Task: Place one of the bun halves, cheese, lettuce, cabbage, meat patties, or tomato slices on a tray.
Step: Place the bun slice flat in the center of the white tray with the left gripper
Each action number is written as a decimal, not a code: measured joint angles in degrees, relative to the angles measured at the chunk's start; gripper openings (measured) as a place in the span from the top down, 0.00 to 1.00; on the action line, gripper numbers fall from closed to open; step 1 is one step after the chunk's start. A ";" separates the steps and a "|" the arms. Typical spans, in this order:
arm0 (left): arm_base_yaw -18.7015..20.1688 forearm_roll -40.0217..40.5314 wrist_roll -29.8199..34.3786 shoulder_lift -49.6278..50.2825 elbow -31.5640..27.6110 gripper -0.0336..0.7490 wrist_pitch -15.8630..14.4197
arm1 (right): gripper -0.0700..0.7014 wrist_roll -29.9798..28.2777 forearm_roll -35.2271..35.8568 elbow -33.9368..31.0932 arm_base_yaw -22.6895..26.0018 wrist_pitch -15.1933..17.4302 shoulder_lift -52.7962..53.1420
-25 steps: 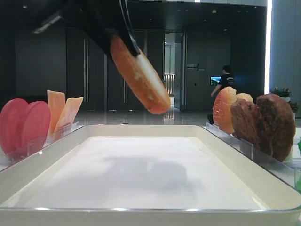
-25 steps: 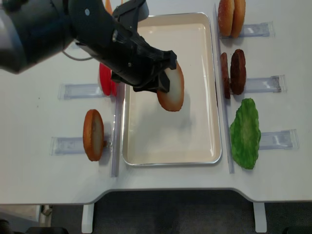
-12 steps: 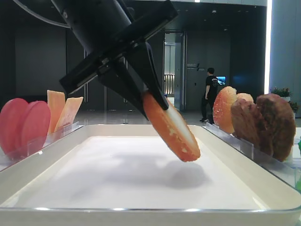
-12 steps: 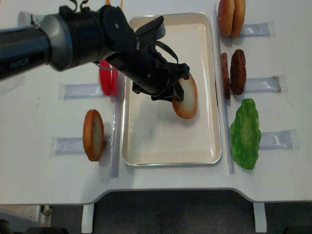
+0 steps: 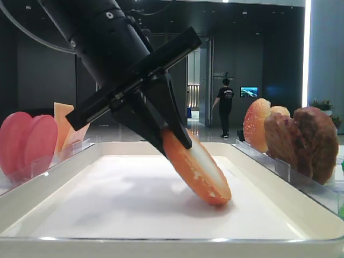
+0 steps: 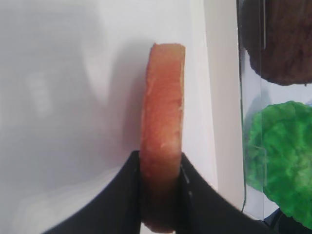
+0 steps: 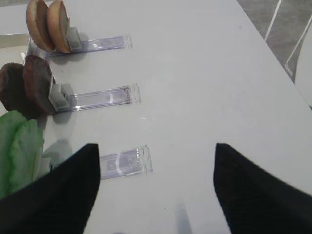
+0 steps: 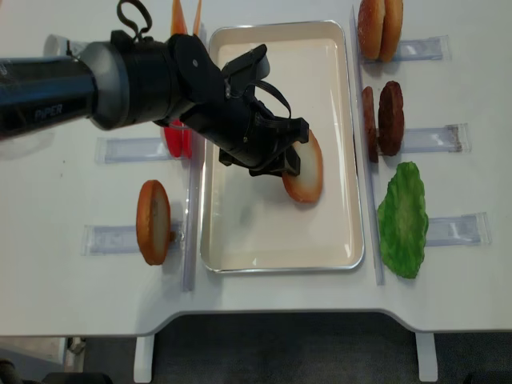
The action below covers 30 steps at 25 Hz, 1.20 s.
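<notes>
My left gripper (image 8: 288,156) is shut on a bun half (image 8: 306,168), golden-orange with a pale flat face. The bun tilts steeply over the white tray (image 8: 256,232), right of its middle. In the low exterior view the bun half (image 5: 196,169) has its lower edge on the tray floor (image 5: 107,204). The left wrist view shows the bun half (image 6: 163,122) edge-on, pinched between both black fingers (image 6: 131,195). My right gripper (image 7: 153,161) hangs open over bare white table, nothing between its fingers.
Right of the tray stand two bun halves (image 8: 380,28), meat patties (image 8: 382,118) and lettuce (image 8: 402,216) by clear holders. On the left are tomato slices (image 8: 174,136), cheese (image 5: 70,126) and another bun half (image 8: 152,222). The lettuce's clear holder (image 7: 127,162) lies by the right gripper.
The left gripper has come down and to the right with the bun half. The bun hung above the tray before; now its lower edge meets the tray floor.
</notes>
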State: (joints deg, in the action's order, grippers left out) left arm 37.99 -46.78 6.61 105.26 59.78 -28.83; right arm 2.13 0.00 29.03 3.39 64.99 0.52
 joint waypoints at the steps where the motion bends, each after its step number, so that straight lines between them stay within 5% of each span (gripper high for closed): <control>1: 0.00 -0.11 -0.01 0.13 0.00 0.80 0.00 | 0.30 0.00 0.00 0.00 0.00 0.00 0.00; 18: -1.52 4.04 -4.10 0.18 0.00 0.78 -2.75 | 0.30 0.00 0.00 0.00 0.00 0.00 0.00; 25: -1.52 6.48 -5.65 0.18 0.00 0.32 -4.60 | 0.30 0.00 0.00 0.00 0.00 0.00 0.00; 30: -2.15 10.79 -9.41 -0.99 0.00 0.23 -6.89 | 0.30 0.00 0.00 0.00 0.00 0.00 0.00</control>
State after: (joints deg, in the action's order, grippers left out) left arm 35.83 -35.99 -2.80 104.27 59.78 -35.72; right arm 2.13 0.00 29.03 3.39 64.99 0.52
